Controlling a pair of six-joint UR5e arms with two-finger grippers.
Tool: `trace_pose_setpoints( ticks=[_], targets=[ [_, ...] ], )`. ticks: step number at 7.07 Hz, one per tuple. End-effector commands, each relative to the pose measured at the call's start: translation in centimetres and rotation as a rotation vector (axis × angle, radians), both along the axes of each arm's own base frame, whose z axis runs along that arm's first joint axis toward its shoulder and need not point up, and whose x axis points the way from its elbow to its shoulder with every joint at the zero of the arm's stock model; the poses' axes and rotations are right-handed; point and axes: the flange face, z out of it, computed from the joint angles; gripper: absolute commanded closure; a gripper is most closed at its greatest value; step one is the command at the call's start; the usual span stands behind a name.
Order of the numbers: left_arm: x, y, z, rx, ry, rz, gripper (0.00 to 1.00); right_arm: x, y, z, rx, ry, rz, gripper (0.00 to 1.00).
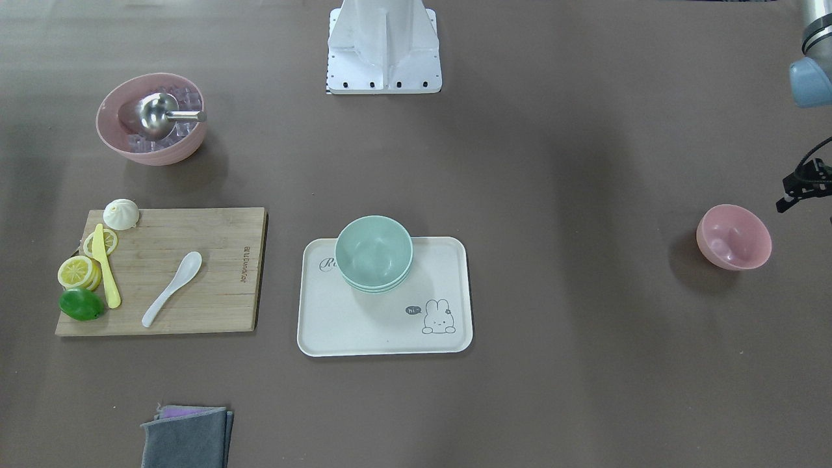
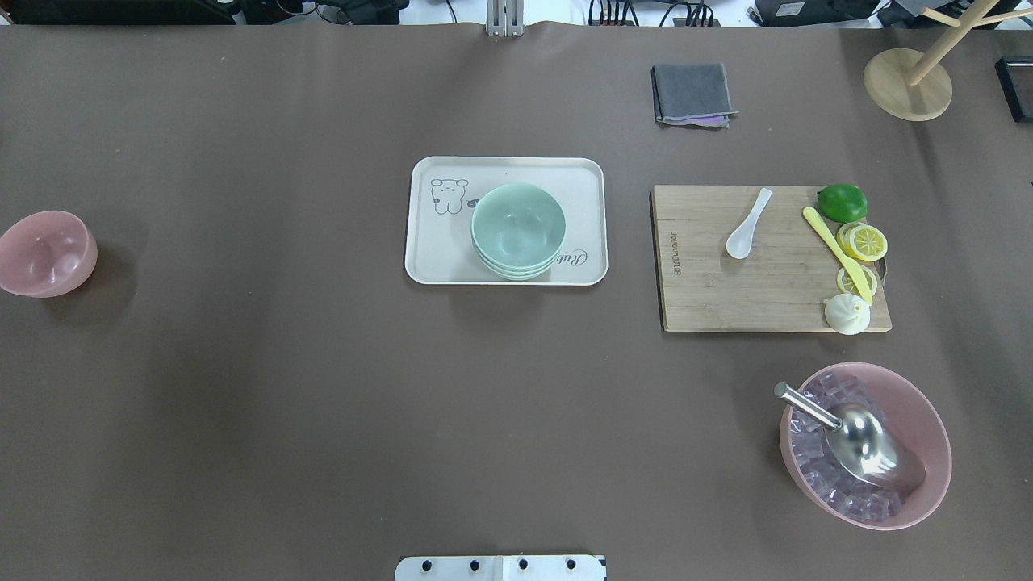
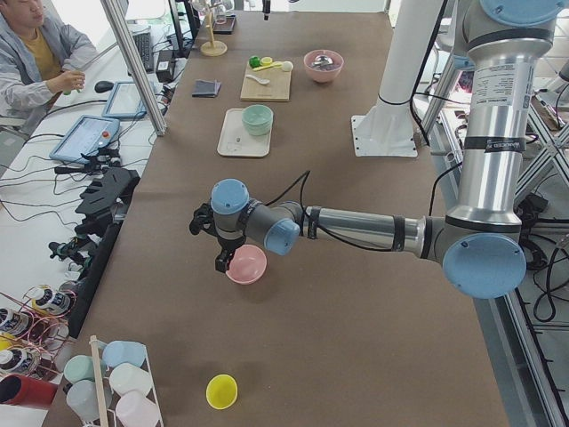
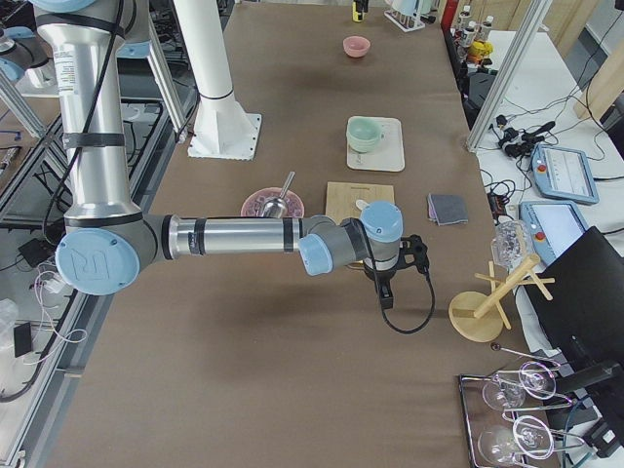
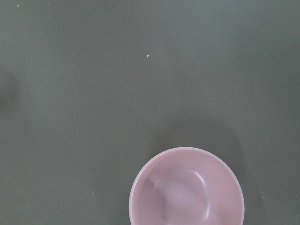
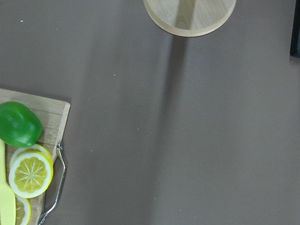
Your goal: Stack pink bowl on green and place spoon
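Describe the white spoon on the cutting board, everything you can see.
The white spoon is a short, one-piece soup spoon, glossy, and looks like ceramic or plastic. It lies flat, hollow up, diagonally near the middle of the wooden cutting board, with its bowl end toward the robot. Only the board touches it; the yellow knife lies beside it, apart.

Lit evenly from above; soft shadows cast beside pink bowl (image 1: 733,237), green bowls (image 1: 373,253); glare seen on metal scoop (image 2: 876,452); wrist views slightly soft.
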Motion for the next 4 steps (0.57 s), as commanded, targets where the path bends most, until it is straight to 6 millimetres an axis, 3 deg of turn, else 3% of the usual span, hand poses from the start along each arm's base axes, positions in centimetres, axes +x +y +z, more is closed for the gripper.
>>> trace_pose_setpoints(
  ticks=[1,4],
  targets=[
    [-0.08,0.27,-0.08,0.009,0.001,0.004,0.02,0.0,0.0,-0.01,0.0,0.0,0.001,0.0],
    [-0.01,0.32,-0.17,0.048,0.011,0.004,0.02,0.0,0.0,0.01,-0.001,0.0,0.001,0.0]
  ],
)
